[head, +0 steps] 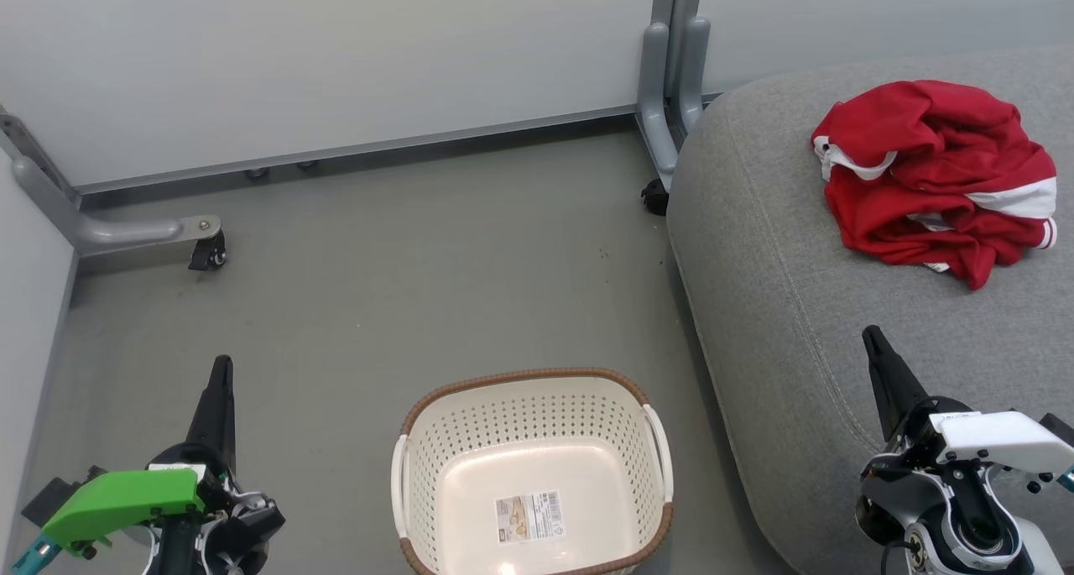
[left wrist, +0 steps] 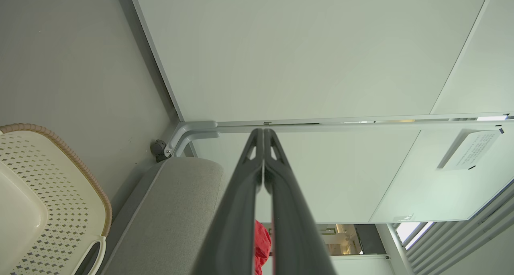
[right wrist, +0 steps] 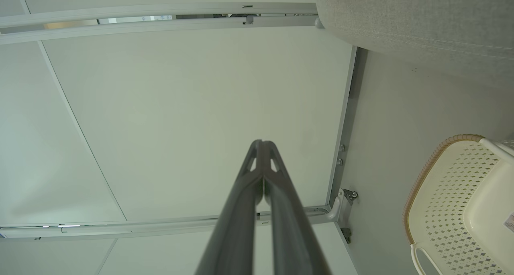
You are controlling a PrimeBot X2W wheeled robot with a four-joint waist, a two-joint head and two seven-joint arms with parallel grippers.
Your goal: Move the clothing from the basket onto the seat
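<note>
The red clothing with white bands lies bunched in one heap on the grey seat at the upper right; I cannot tell the two garments apart. A sliver of the red clothing shows behind my left fingers. The cream basket stands on the floor at bottom centre, holding just its paper label. My left gripper is shut at the lower left, off the basket's left side. My right gripper is shut over the seat's front edge. Both hold nothing.
White partition panels wall off the back and left, standing on grey feet with castors. A grey post foot stands by the seat's far corner. Grey floor spreads between the basket and the panels.
</note>
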